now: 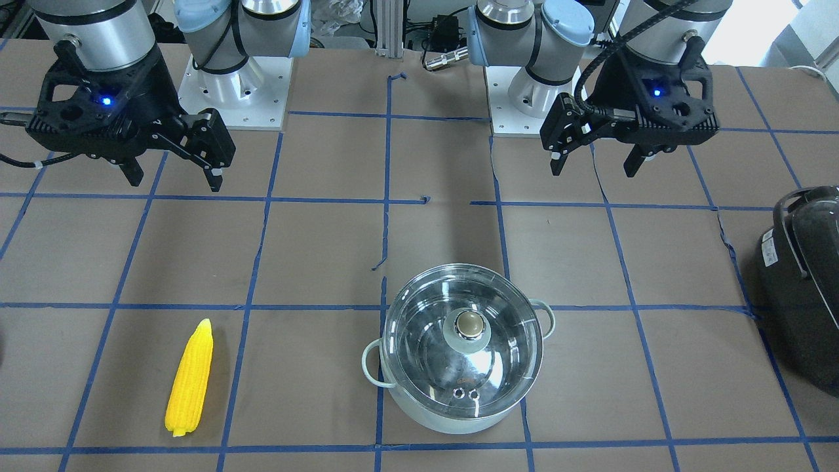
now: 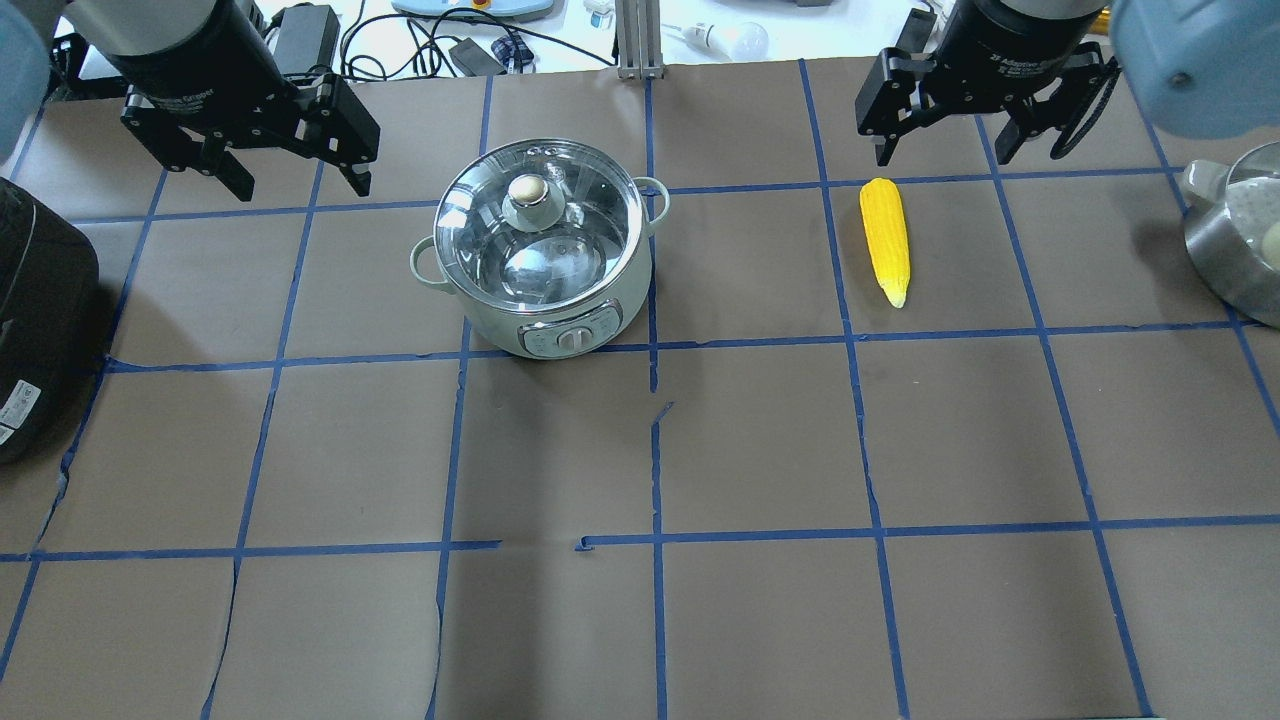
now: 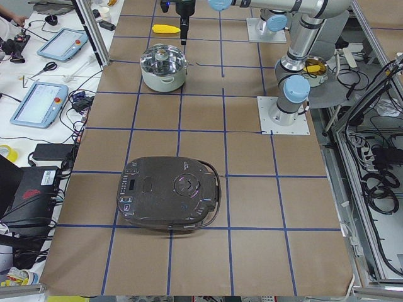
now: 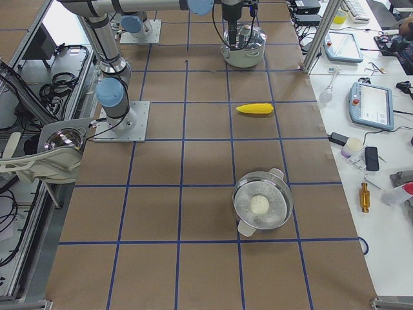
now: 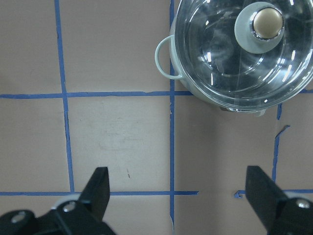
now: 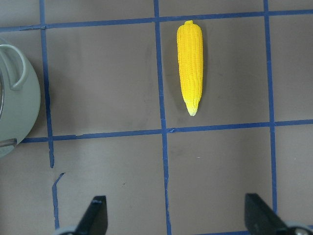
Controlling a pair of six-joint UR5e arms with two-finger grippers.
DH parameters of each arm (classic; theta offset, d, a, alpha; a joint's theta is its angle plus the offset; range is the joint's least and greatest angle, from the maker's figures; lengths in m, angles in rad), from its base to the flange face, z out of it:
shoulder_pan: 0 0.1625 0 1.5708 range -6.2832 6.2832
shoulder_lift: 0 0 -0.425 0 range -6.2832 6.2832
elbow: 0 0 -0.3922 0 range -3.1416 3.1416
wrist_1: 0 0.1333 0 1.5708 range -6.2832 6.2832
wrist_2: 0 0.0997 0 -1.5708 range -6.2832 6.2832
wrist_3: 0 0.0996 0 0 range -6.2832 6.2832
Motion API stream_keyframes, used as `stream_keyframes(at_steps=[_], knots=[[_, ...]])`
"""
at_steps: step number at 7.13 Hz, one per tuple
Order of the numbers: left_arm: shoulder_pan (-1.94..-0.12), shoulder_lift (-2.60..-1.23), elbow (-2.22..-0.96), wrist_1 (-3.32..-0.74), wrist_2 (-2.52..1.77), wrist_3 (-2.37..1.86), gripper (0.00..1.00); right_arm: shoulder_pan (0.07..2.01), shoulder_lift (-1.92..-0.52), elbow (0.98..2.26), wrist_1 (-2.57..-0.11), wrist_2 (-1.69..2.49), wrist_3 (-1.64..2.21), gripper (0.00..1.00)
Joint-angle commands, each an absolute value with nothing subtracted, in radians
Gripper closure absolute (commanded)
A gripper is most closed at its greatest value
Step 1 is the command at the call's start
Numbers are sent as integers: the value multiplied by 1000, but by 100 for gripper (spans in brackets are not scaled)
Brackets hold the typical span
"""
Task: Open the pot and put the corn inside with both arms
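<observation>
Overhead view, logged left to right.

1. Black appliance (image 2: 40,300), left edge. I leave it out of this job.
2. Left fingers (image 2: 355,150), upper left: spread wide, holding nothing, raised off the counter (image 2: 760,430).
3. Pot (image 2: 540,250), left of centre, glass lid (image 2: 560,215) on. The knob (image 2: 528,190) sits right of and slightly below the left fingers in frame. I judge this arm the nearer one for lifting the lid.
4. Corn (image 2: 885,240), right of centre, lying flat, well apart from the pot. Its long axis runs up-down in frame, tapered tip toward the bottom.
5. Right fingers (image 2: 882,130), upper right: wide open, empty. The cob's blunt end lies just below them in frame, and their gap runs across its width, so I'd expect a forward reach and descent with little wrist turn.
6. Second steel pot (image 2: 1235,250), right edge; not mine to touch.
</observation>
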State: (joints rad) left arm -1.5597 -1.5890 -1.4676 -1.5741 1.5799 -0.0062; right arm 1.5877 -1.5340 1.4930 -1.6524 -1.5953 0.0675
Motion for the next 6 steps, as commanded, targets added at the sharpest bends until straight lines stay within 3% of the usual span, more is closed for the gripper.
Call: stream_keyframes(at_steps=[1, 6], knots=[[-1595, -1598, -1463, -1568, 1583, -37, 0, 1588, -1534, 1493, -1652, -1595, 67, 0], [-1612, -1615, -1462, -1551, 1581, -84, 0, 1588, -1534, 1493, -1652, -1595, 67, 0]])
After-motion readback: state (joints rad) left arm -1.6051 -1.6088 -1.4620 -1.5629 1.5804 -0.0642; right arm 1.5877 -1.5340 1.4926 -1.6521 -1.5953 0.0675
